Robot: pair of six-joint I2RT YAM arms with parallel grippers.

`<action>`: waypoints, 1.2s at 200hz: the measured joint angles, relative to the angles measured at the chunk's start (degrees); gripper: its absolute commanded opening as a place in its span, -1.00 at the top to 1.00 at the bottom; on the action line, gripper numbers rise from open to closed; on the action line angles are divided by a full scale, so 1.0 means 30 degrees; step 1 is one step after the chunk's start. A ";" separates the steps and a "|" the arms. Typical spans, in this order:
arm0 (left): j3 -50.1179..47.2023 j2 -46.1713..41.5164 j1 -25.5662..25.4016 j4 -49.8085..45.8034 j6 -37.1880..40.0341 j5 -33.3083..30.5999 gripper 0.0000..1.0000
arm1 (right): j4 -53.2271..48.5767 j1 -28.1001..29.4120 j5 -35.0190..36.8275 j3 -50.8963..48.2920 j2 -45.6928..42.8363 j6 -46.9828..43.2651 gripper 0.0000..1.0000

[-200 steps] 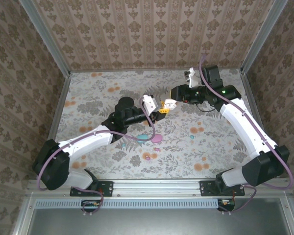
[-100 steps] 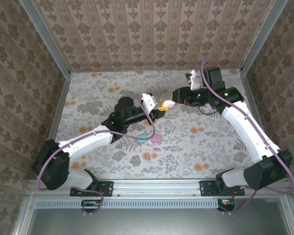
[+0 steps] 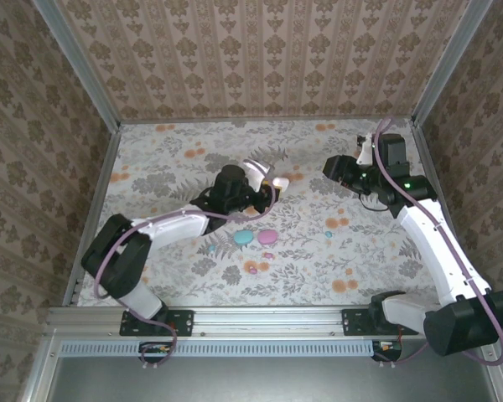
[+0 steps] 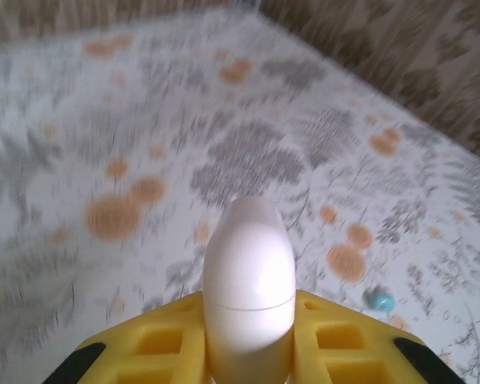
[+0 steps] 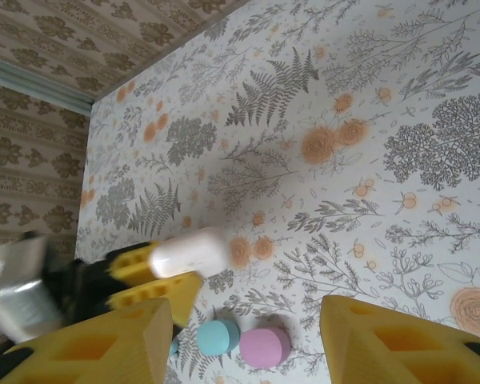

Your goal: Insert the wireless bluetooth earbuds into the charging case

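Floral-print bench point(image 3: 151, 159), wallpapered walls on three sides. Nearest the arm bases, a teal case point(image 3: 244, 238) and a pink case point(image 3: 269, 237) lie just beside each other on the bench. One tiny teal earbud point(image 3: 328, 234) lies loose to their right, well apart. Farther back is the left gripper point(image 3: 271, 183), jaws clenched on a white oval case point(image 4: 250, 272) with its lid shut. The right gripper point(image 3: 335, 167) is apart to the right, jaws spread with nothing between them.

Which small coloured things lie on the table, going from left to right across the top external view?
left teal earbud → teal case → lower pink earbud → pink case and upper pink earbud → right teal earbud
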 measured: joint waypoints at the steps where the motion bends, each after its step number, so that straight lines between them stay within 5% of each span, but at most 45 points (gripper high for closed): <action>1: 0.0058 0.0073 0.0015 -0.0080 -0.0058 -0.0015 0.52 | 0.0007 0.0000 -0.0007 0.0000 0.0007 0.0000 -0.06; 75: 0.4852 0.4714 0.1632 -0.4998 -0.4167 0.0401 0.50 | 0.0423 -0.0007 -0.0590 -0.0692 0.0452 0.0583 -0.05; 161: 0.6506 0.7723 0.3883 -0.6535 -0.7257 0.1902 0.46 | 0.0583 -0.0007 -0.0663 -0.1705 0.0131 0.1224 -0.04; 190: 0.7089 0.8036 0.3963 -0.7147 -0.7672 0.2302 0.17 | 0.0765 -0.0007 -0.0874 -0.1734 0.0270 0.1559 -0.03; 240: 0.7329 0.8036 0.4386 -0.8568 -0.7905 0.2011 -0.04 | 0.0809 0.0036 -0.1865 -0.1734 0.1712 0.1705 -0.03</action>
